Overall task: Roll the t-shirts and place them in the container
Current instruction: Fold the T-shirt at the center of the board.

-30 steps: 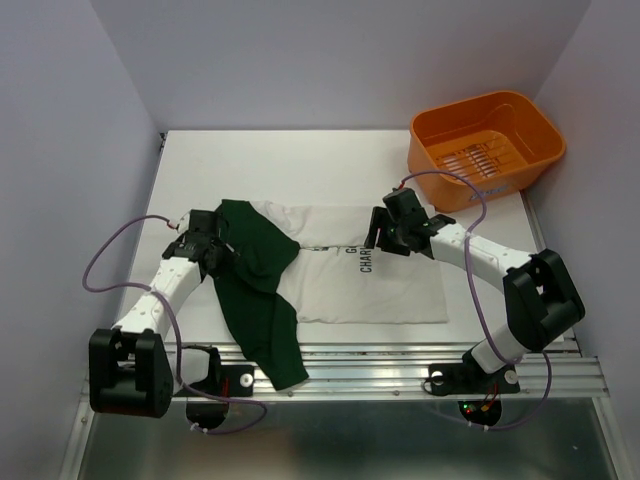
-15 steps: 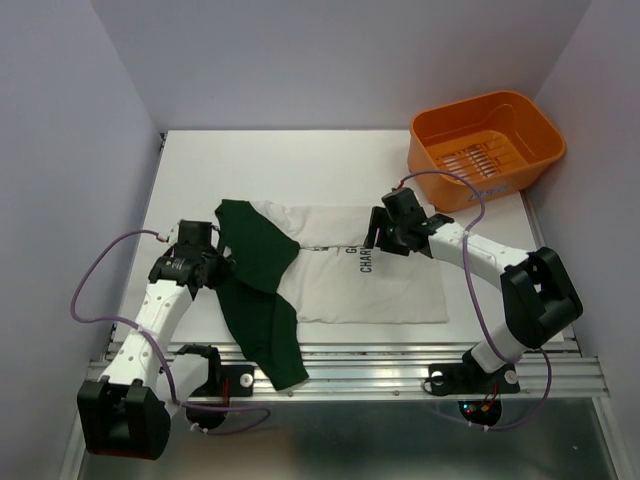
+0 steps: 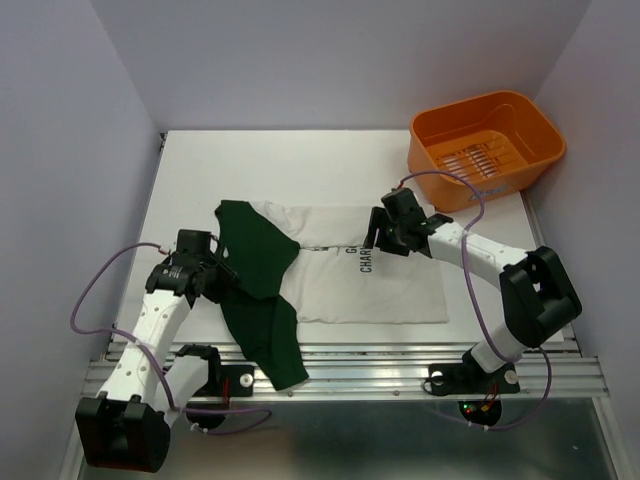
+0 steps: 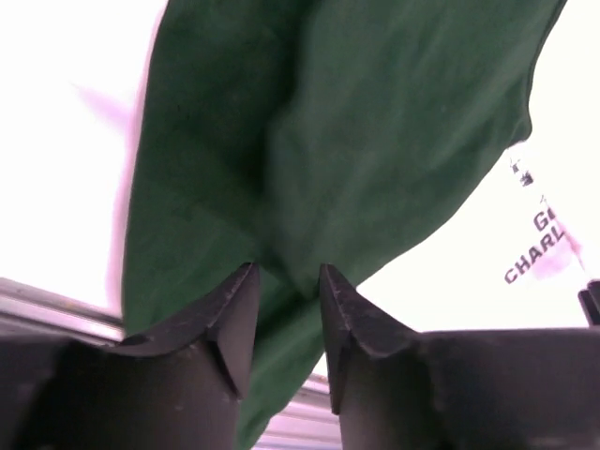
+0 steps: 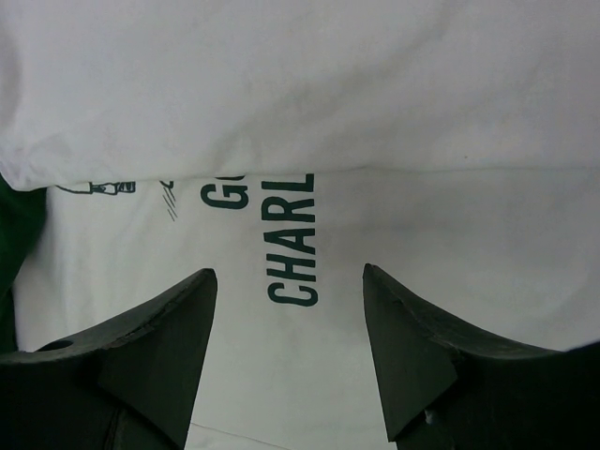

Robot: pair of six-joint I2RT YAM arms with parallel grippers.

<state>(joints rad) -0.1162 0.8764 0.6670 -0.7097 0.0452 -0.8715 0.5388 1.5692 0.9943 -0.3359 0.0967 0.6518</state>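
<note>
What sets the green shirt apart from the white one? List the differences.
The white shirt lies flat in a neat rectangle; the green shirt is rumpled and slanted. The white shirt bears dark lettering; the green shirt is plain. The green shirt lies over the white shirt's left end. Both rest on the table.

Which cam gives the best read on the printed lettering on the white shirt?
Right wrist: the lettering fills mid-frame, large and sharp, between the fingers of the open right hand. Top external shows it tiny, just beside that hand. Left wrist catches only a small tilted piece at its right edge.
</note>
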